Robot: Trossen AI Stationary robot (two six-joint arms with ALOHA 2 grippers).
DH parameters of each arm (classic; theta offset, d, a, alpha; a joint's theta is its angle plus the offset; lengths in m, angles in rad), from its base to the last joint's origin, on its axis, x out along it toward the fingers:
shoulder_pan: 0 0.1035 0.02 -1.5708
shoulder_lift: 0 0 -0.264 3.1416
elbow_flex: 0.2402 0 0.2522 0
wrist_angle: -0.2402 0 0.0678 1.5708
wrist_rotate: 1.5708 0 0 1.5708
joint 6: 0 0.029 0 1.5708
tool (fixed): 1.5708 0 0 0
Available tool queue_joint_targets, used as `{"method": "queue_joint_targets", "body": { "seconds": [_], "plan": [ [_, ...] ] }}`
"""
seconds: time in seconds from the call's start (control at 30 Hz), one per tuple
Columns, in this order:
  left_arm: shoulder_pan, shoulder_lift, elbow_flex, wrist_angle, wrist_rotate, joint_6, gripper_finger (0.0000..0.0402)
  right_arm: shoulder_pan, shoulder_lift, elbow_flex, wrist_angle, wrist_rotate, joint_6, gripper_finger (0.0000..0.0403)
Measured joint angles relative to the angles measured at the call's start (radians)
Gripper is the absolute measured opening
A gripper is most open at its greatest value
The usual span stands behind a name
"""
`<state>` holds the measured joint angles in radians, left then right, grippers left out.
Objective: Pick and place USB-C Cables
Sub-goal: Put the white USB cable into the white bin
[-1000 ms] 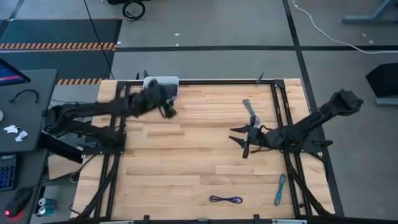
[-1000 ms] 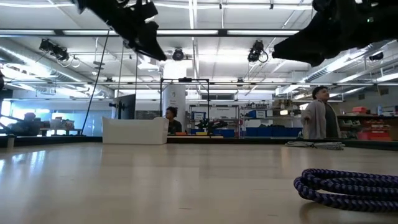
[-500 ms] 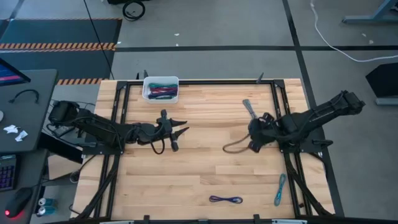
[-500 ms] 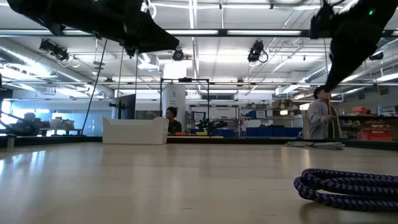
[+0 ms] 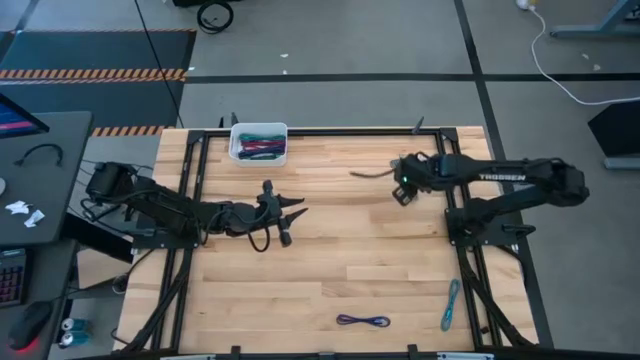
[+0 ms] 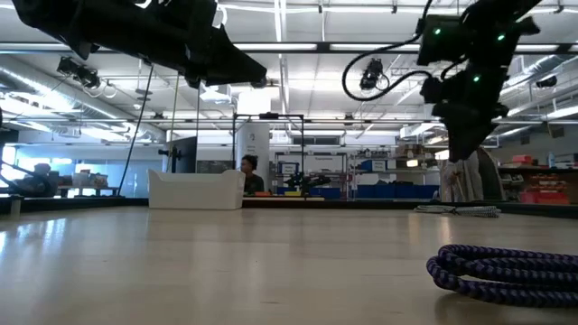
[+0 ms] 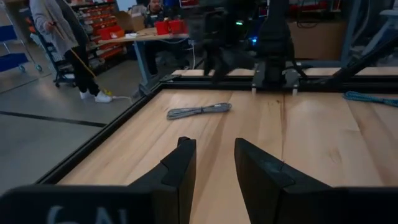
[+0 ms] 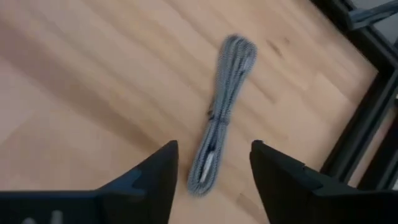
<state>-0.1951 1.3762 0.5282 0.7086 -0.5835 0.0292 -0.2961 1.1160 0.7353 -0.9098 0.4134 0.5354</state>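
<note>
A grey USB-C cable bundle (image 8: pixel 221 106) lies flat on the wood near the table's far right; it also shows in the left wrist view (image 7: pixel 199 111). My right gripper (image 8: pixel 214 148) hangs open above it, pointing down, with a finger on each side of its near end and no touch; in the high view (image 5: pixel 403 182) the gripper hides it. My left gripper (image 7: pixel 212 148) hovers open over the left middle of the table (image 5: pixel 290 212). A purple bundle (image 5: pixel 362 320) and a light blue bundle (image 5: pixel 450 305) lie by the near edge.
A white bin (image 5: pixel 259 142) at the far left edge holds several coloured cables. Black frame rails (image 5: pixel 452 190) run along the table's sides, one just beside the grey cable. In the low view the purple bundle (image 6: pixel 506 269) lies close by. People stand in the room beyond.
My left gripper has come away from the white bin toward the table's middle and near side, then held still. My right gripper has swung from the right middle toward the far edge and tipped down over the grey cable. The cables have not moved.
</note>
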Motion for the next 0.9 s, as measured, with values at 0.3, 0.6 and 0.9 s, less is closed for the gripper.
{"method": "queue_joint_targets", "body": {
  "seconds": [0.3, 0.6, 0.9],
  "plan": [
    [-0.009, 0.000, 0.000, -0.002, 0.000, -0.002, 0.0117, -0.191, 0.079, -0.115, 0.287, -0.078, -0.083, 0.0273],
    [-0.029, 0.000, 0.000, -0.002, 0.001, -0.002, 0.0117, -0.243, 0.107, -0.350, 0.608, -0.153, -0.033, 0.0236],
    [-0.022, 0.000, 0.000, -0.002, 0.001, -0.013, 0.0117, -0.207, 0.077, -0.512, 0.859, -0.087, -0.022, 0.0080]
  ]
}}
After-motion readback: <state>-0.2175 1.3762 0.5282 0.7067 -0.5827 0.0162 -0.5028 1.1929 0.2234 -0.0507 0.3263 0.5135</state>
